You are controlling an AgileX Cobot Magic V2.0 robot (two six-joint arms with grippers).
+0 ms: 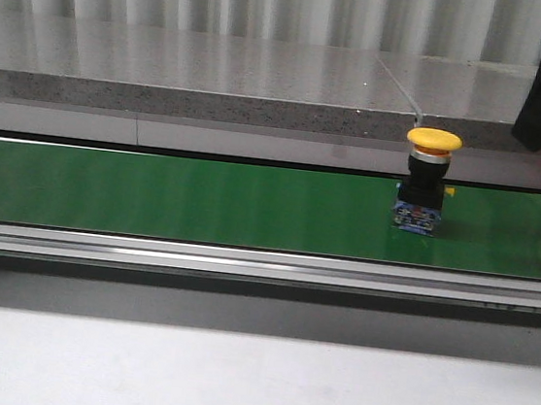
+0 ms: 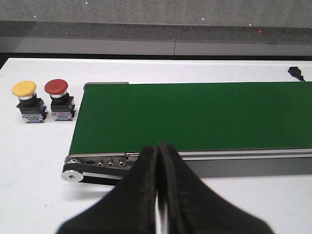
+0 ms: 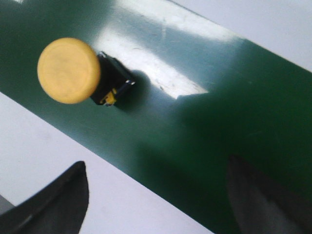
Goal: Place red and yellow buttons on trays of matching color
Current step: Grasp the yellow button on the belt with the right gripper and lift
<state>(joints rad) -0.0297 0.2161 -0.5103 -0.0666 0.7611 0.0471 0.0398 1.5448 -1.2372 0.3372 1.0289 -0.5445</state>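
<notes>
currently the right pincer hangs above the green belt with fingers spread wide, holding nothing. the left pincer is pressed together, empty, at the belt's near edge. the yellow button stands upright on the belt, right of centre, cap up, long axis vertical. to pick it well, centre the right pincer over the cap, descend, and close on the black body below the cap. farther off, on the white tabletop past the belt's end, a second yellow button and a red button stand upright side by side. no trays are visible.
</notes>
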